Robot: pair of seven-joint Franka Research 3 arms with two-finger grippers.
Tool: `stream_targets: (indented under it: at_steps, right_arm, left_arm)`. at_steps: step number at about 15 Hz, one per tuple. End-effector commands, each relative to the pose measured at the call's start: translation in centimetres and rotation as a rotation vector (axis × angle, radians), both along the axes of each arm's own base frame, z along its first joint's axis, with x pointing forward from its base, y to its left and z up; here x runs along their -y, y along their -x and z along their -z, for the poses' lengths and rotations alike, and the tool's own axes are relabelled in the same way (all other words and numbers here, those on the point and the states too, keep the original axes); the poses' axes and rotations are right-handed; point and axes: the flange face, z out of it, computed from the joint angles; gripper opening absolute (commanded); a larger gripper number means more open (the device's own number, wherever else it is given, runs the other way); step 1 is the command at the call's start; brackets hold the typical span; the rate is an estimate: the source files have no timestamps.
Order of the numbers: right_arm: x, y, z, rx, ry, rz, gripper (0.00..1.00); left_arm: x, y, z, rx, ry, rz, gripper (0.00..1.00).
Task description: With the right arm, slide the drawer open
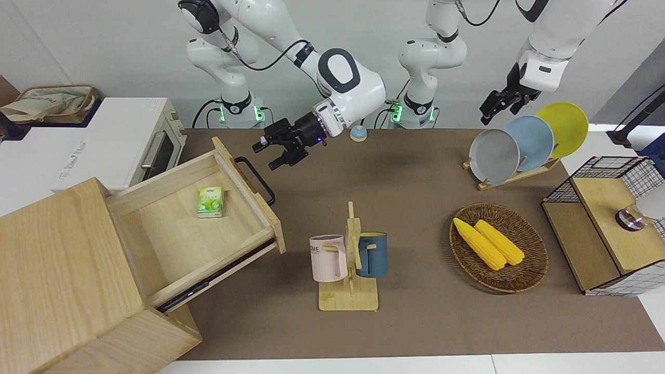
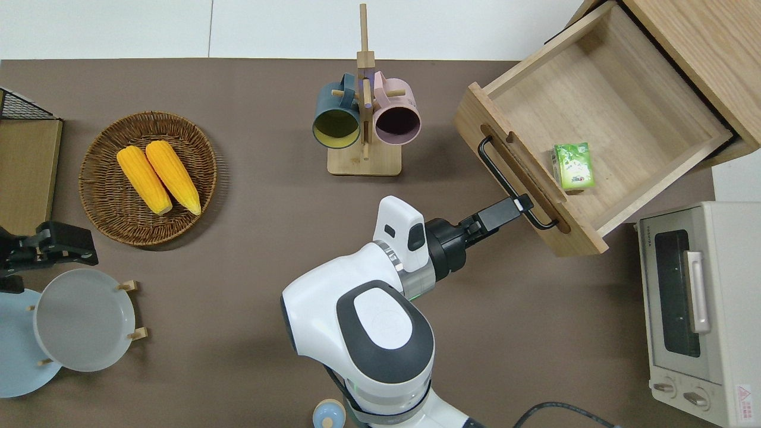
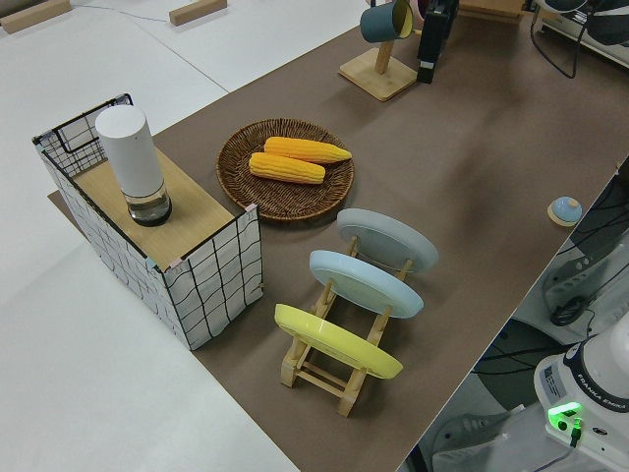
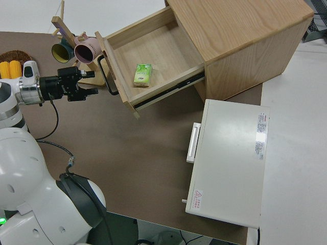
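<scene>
The drawer (image 1: pixel 208 218) is standing pulled well out of the pale wooden cabinet (image 1: pixel 62 270) at the right arm's end of the bench (image 1: pixel 415 171), with its interior fully exposed. A small green carton (image 1: pixel 210 201) is lying on the drawer floor, close to the front panel. The black bar handle (image 1: pixel 255 179) is running along the front of that panel, facing the middle of the bench.

The right arm (image 1: pixel 343 83) is reaching toward the drawer front, and the right gripper (image 1: pixel 270 153) is hovering just off the handle, at the end of the bar that lies nearer to the robots. Its jaws are standing apart and are holding nothing; the front view is showing a clear gap between the fingers and the bar, while the overhead view is showing the right gripper (image 2: pixel 516 205) right at the bar. A blue light is glowing on the wrist.

The white toaster oven (image 2: pixel 695 303) is sitting beside the drawer, nearer to the robots. The mug rack (image 1: pixel 349 270), carrying a pink mug and a blue mug, is standing near the drawer's front corner, farther from the robots than the handle.

The left arm (image 1: pixel 540 57) is parked; its jaws are standing wide open.
</scene>
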Motion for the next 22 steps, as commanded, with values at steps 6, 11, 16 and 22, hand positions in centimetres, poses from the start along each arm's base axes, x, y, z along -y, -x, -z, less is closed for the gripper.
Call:
stream_targets:
  at_steps: [6, 11, 16, 22]
  right_arm:
    - [-2.0, 2.1, -3.5, -0.091, -0.248, 0.078, 0.985]
    - [1.2, 0.3, -10.2, -0.113, -0.549, 0.201, 0.985]
    - [7.0, -0.9, -13.3, -0.147, -0.753, 0.346, 0.987]
    - [17.5, -1.2, -19.2, -0.240, -1.019, 0.408, 0.985]
  left_arm:
    - [0.0, 0.3, -0.4, 0.007, 0.005, 0.010, 0.99]
    - [0.0, 0.3, -0.4, 0.007, 0.005, 0.010, 0.99]
    - [0.0, 0.3, -0.4, 0.007, 0.005, 0.010, 0.99]
    - [0.0, 0.3, -0.4, 0.007, 0.005, 0.010, 0.99]
